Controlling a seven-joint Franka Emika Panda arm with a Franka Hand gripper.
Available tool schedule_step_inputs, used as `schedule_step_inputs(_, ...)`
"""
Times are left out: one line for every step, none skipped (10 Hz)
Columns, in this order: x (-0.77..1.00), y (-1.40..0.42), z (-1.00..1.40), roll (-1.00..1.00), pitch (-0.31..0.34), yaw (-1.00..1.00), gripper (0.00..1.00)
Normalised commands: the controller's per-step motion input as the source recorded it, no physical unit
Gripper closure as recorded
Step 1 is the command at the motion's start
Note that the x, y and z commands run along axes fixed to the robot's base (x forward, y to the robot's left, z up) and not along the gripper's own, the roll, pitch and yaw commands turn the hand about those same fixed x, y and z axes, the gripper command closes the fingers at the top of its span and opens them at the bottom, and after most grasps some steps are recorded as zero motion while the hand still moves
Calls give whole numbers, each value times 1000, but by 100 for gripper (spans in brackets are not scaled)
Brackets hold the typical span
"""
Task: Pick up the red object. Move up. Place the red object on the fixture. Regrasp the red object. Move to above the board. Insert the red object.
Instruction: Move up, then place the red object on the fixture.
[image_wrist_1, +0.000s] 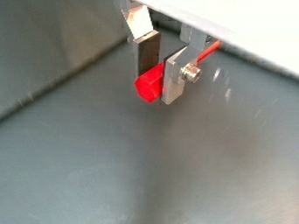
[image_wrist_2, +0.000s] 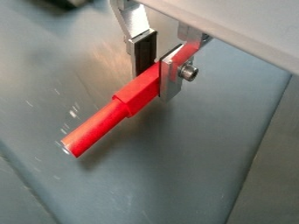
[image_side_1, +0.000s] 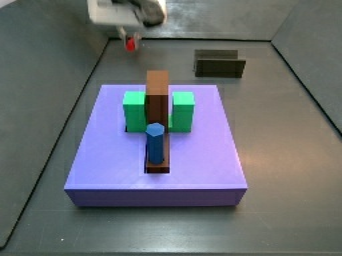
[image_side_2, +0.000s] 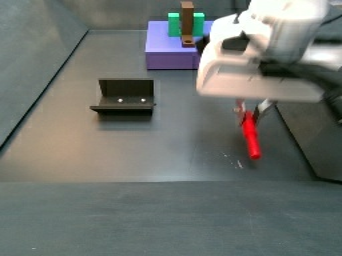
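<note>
My gripper (image_wrist_1: 158, 83) is shut on the red object (image_wrist_1: 147, 86), clamping its thicker end between the silver fingers (image_wrist_1: 176, 74). In a wrist view the red object (image_wrist_2: 107, 121) runs out from the gripper (image_wrist_2: 156, 72) as a long peg with a round thinner end. In a side view the gripper (image_side_2: 250, 108) holds the red object (image_side_2: 250, 135) roughly level close to the floor. The fixture (image_side_2: 124, 98) stands well apart from it. The board (image_side_1: 160, 150) is purple, and the gripper (image_side_1: 128, 35) with the red object (image_side_1: 130, 43) is beyond its far edge.
On the board stand two green blocks (image_side_1: 138, 110), a long brown bar (image_side_1: 158, 90) and a blue peg (image_side_1: 155, 142). The fixture (image_side_1: 219, 64) sits near the back wall. Grey walls ring the floor (image_side_2: 134, 150).
</note>
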Motion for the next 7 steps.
schedule_step_inputs(-71, 24, 559, 58, 72, 9, 100)
schedule_step_inputs(-2, -1, 242, 130, 105, 18, 100)
schedule_step_inputs(0, -31, -23, -40, 0, 0, 100)
schedule_step_inputs(0, -320, 300, 0, -120, 0, 100)
schedule_step_inputs(634, -360, 874, -380, 3, -86, 100)
schedule_step_inputs(743, -337, 814, -557, 54, -123, 100)
schedule_step_inputs(806, -320, 809, -591, 103, -126, 100)
